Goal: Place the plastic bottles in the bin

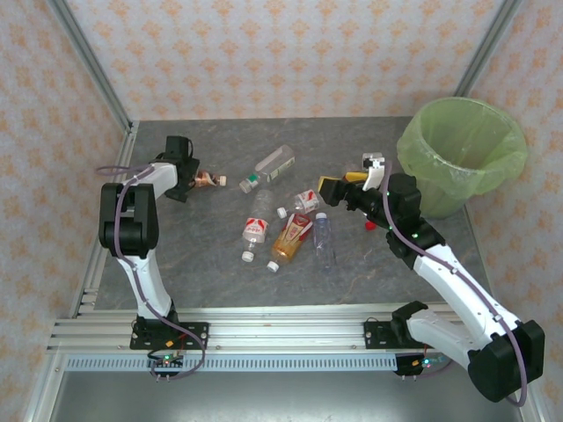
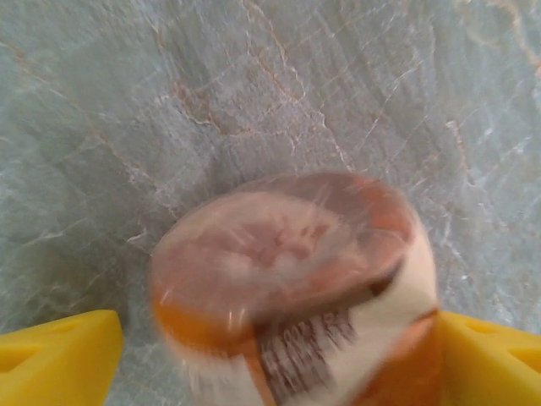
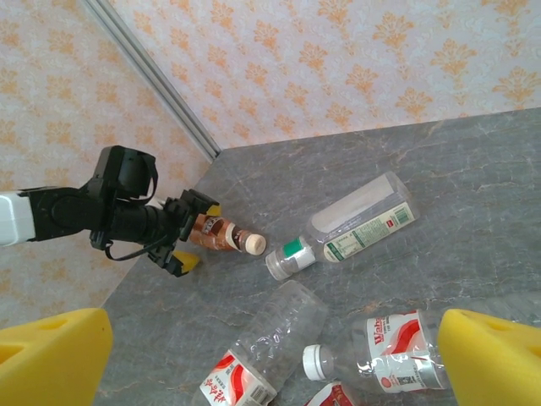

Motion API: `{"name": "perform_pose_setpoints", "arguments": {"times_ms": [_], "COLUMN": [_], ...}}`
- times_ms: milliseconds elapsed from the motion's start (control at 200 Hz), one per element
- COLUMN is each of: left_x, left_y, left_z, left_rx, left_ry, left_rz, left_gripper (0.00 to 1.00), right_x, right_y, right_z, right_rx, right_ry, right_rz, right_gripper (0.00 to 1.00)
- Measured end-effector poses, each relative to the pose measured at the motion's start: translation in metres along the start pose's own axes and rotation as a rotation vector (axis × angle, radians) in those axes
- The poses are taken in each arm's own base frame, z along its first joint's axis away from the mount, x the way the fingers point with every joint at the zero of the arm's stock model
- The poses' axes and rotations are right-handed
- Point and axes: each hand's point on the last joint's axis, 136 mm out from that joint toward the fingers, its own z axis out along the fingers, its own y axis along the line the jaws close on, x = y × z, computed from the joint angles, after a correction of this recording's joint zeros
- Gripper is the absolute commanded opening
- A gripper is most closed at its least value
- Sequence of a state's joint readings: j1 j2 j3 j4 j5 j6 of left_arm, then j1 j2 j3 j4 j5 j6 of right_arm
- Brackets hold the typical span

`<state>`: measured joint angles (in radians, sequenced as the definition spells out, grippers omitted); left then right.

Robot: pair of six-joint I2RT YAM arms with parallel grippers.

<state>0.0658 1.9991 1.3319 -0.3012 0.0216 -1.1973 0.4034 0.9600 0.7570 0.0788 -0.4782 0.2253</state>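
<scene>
loosely, left gripper (image 3: 193, 235) straddling amber bottle (image 3: 224, 235), unclamped

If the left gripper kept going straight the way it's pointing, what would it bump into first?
The brown bottle. It lies on its side right in front of the left gripper, its bottom end between the open yellow fingers, so they would probably touch almost at once.

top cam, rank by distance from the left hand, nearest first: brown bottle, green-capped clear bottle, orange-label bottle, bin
1. Brown bottle: far left, lying right at the left hand.
2. Green-capped clear bottle: middle of the table, toward the back.
3. Orange-label bottle: middle cluster, closer to the arm bases.
4. Bin: back right corner, clearly farthest.
</scene>
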Motion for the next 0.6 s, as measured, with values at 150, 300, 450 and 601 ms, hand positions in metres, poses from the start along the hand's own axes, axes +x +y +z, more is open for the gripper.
{"name": "perform_pose_setpoints", "arguments": {"times_ms": [150,300,450,601], "left_x": [0.0010,0.0016,0.0027,0.0040], "left_y": [-0.0053,-0.0031,0.0001,-0.0003], "left_z": [0.0040,0.0062,0.0062,0.0063], "left_rx": [-0.013,-0.020,-0.031,-0.025], "left_ry": [0.017,0.021,0.026,0.033], "left_rz": [0.029,0.043,0.069,0.103], "left_gripper": [0.83,0.75,0.67,0.63], "right_x": [-0.0004,-0.0008,-0.0008,-0.0010], "right_y": [-0.0006,-0.0012,-0.0012,-0.0025], "right_z": [-0.0001,-0.0017,-0.0023,-0.0023], "right_rx": [0.004,0.009,0.010,0.016], "right_ry": [-0.002,-0.007,-0.008,-0.011], "right_rz": [0.000,0.002,0.002,0.002], "right_gripper": [0.99,0.99,0.99,0.99]}}
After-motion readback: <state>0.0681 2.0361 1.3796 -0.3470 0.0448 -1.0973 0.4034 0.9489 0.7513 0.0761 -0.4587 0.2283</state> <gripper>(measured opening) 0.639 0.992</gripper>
